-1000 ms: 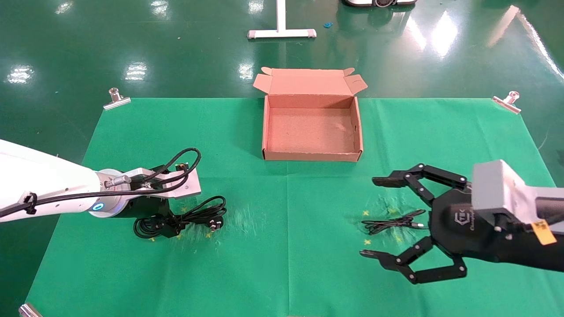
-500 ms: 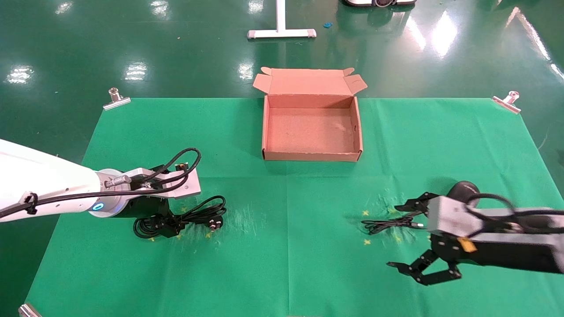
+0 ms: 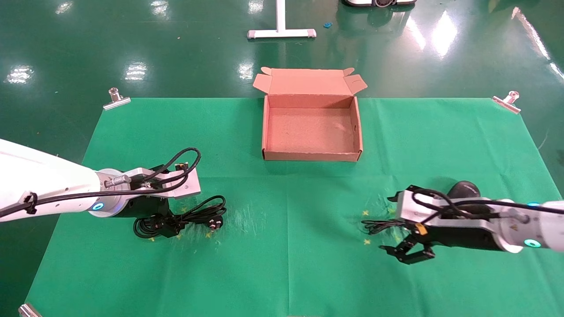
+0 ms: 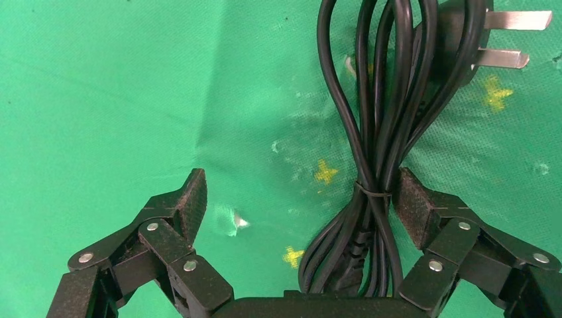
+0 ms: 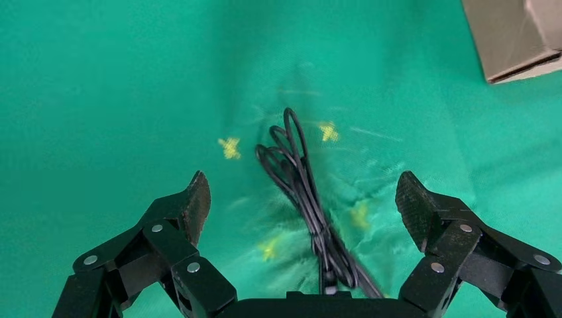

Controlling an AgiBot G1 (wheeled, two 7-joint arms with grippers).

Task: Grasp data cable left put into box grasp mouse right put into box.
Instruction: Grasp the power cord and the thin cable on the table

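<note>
Straddling the data cable point(image 4: 374, 165) with jaws apart, the left gripper point(image 4: 301, 199) sits low; the right gripper point(image 5: 301, 202), also spread, hovers over the mouse's cord point(image 5: 305, 192). Closing there risks dragging the mouse point(image 3: 463, 189) by its cord, missing the box point(image 3: 312, 155).

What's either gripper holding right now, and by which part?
Nothing. The left gripper is open, fingers either side of the data cable, one pad touching it. The right gripper is open over the mouse's cord.
</note>
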